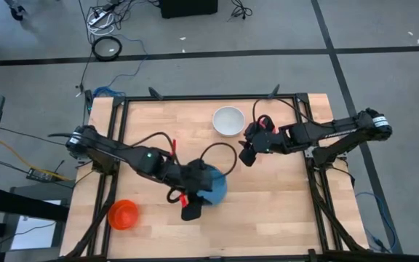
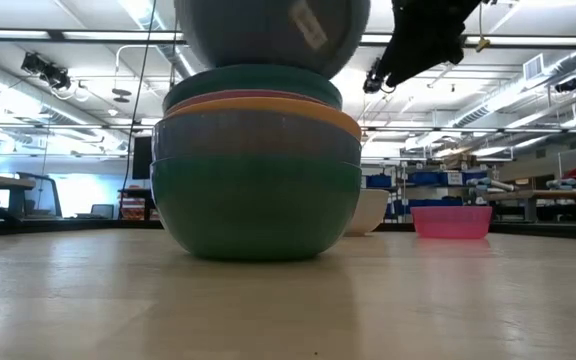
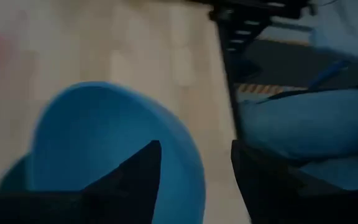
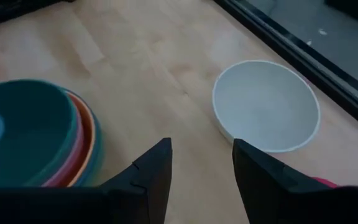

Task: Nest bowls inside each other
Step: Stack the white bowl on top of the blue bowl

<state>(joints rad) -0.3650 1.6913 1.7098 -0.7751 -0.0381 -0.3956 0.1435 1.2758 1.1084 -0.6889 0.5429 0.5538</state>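
A stack of bowls point(image 2: 258, 180) stands mid-table: teal outermost, with orange, pink and teal rims point(image 4: 79, 140) showing. A blue bowl point(image 1: 215, 185) sits on top, rising high out of the stack point(image 2: 268, 30). My left gripper point(image 3: 196, 146) is open at this bowl's near-left rim point(image 1: 198, 198), one finger over its inside and one outside. My right gripper point(image 1: 246, 156) hovers open with nothing in it, between the stack and a white bowl point(image 4: 266, 106) that rests upright on the far part of the table point(image 1: 228, 120). It also shows in the low view point(image 2: 418, 40). My left gripper straddles the blue bowl's rim point(image 3: 194, 177), slanting down from the table's left. Bare wood shows between the outer finger point(image 3: 260, 180) and the rim. I cannot tell whether the inner finger point(image 3: 135, 177) touches the bowl's inside.
An orange bowl point(image 1: 122, 213) stands alone near the table's near-left corner. A pink bowl point(image 2: 451, 222) stands beside the white one, mostly hidden under my right arm. Black frame rails point(image 1: 308, 131) run along the table's sides. Bare wood lies at the near right.
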